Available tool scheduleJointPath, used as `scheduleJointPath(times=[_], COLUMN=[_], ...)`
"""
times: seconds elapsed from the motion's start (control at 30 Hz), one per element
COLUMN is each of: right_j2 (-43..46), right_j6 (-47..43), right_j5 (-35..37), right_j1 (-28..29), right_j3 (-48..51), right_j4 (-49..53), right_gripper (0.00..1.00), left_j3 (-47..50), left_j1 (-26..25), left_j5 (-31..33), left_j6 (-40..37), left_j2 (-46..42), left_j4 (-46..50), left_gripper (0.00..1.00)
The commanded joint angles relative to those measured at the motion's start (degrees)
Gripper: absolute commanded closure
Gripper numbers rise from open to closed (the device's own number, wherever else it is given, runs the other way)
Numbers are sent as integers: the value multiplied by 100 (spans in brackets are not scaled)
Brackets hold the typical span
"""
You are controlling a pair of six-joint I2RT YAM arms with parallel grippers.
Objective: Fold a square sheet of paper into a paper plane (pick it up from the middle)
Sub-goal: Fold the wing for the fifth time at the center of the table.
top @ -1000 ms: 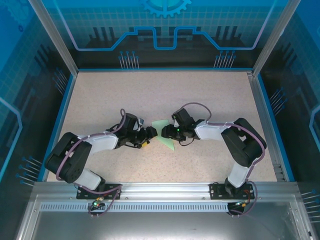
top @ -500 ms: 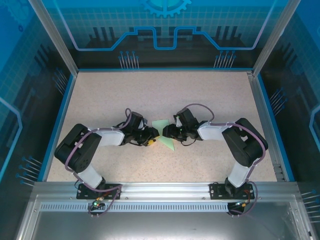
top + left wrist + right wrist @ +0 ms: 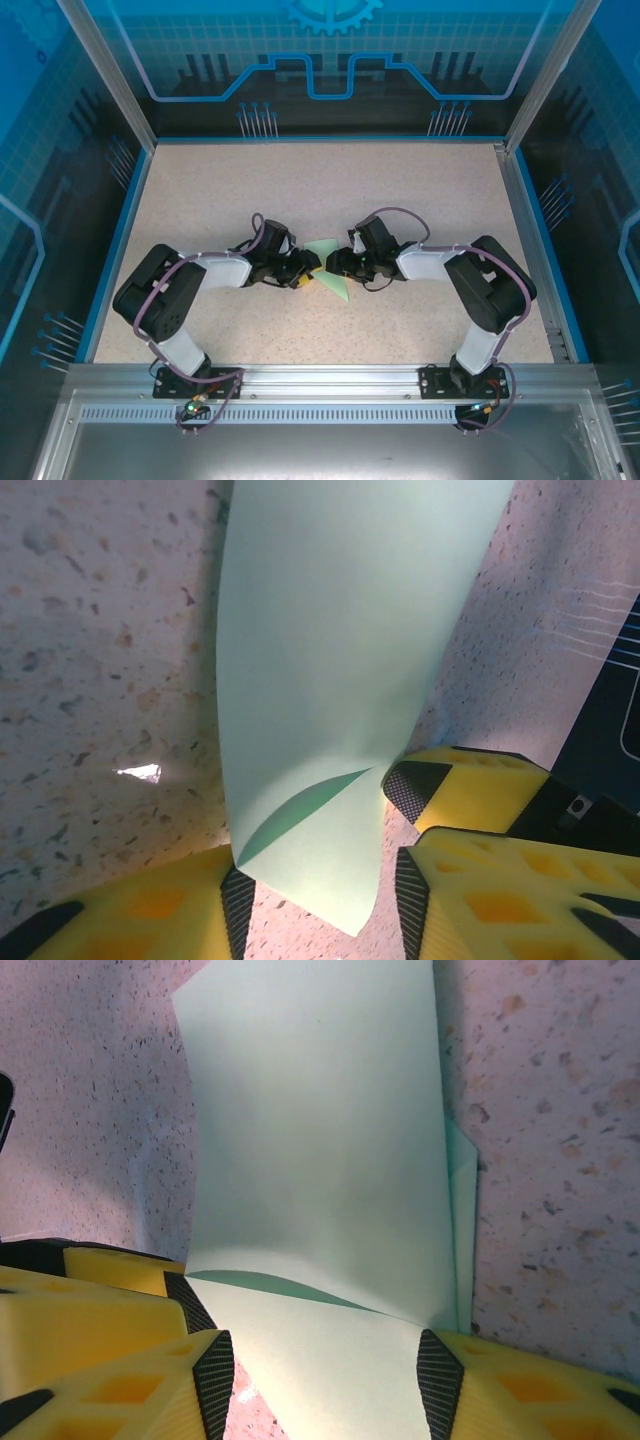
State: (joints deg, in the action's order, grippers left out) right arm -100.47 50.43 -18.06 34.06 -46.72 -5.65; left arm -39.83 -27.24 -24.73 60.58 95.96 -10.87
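Setting: speckled beige table (image 3: 200,180) seen from above, with both arms reaching in to meet near its centre.
Sheet of paper (image 3: 322,247): pale mint green and partly folded, lying at the centre of the table between the two grippers. One pointed corner runs out toward 5 o'clock.
Left gripper (image 3: 304,274): comes at the paper from 9 o'clock.
Left gripper, wrist view: yellow fingers stand apart with the paper (image 3: 320,660) in the gap. The pad (image 3: 238,905) at 7 o'clock meets the folded edge. The pad (image 3: 408,885) at 5 o'clock stands just beside the paper's free edge, with a strip of table showing between them.
Fold, left wrist view: a curved flap lifts off the layer beneath and casts a dark green shadow.
Right gripper (image 3: 334,264): comes at the paper from 3 o'clock, its fingertips close to those of the left gripper.
Right gripper, wrist view: fingers stand apart and the paper (image 3: 310,1140) spans the gap, reaching both black pads (image 3: 212,1385). Whether they press on it cannot be told.
Crease, right wrist view: a shadowed line crosses the paper from 9 o'clock to 4 o'clock, just ahead of the pads.
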Motion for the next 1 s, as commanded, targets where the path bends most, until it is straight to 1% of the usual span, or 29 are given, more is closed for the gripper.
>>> scheduleJointPath(times=[0.0, 0.23, 0.27, 0.37, 0.43, 0.5, 0.6, 0.67, 0.77, 0.83, 0.9, 0.97], right_j2=[-218, -175, -136, 73, 272, 505, 956, 1348, 1981, 2396, 2716, 2939], right_j6=[-4, -259, -424, -886, -1190, -1444, -1886, -2192, -2609, -2838, -3050, -3256], right_j5=[162, 147, 48, -37, 61, 186, 371, 808, 1647, 1980, 2094, 2167], right_j1=[-75, -119, -141, -144, -150, -159, -150, -60, 182, 308, 399, 478], right_j3=[225, 298, 333, 383, 363, 407, 591, 878, 1447, 1804, 2071, 2162], right_j4=[339, 190, 69, -112, -44, -54, -150, -310, -690, -900, -1092, -1036], right_gripper=[45, 46, 48, 48, 47, 45, 37, 33, 28, 26, 26, 27], left_j3=[-113, -126, -134, -161, -199, -234, -290, -368, -472, -509, -530, -624], left_j1=[-42, -44, -49, -68, -82, -112, -207, -328, -543, -632, -698, -774], left_j5=[-82, -67, -68, -20, 45, 114, 291, 530, 906, 1117, 1259, 1359], left_j6=[152, 51, 36, -51, -109, -116, -121, -104, -40, 15, 55, 46], left_j2=[96, 106, 115, 116, 109, 82, -67, -216, -422, -541, -620, -629], left_j4=[-174, -139, -106, 49, 177, 282, 526, 836, 1210, 1404, 1493, 1636], left_gripper=[59, 75, 78, 88, 91, 94, 95, 95, 95, 95, 95, 95])
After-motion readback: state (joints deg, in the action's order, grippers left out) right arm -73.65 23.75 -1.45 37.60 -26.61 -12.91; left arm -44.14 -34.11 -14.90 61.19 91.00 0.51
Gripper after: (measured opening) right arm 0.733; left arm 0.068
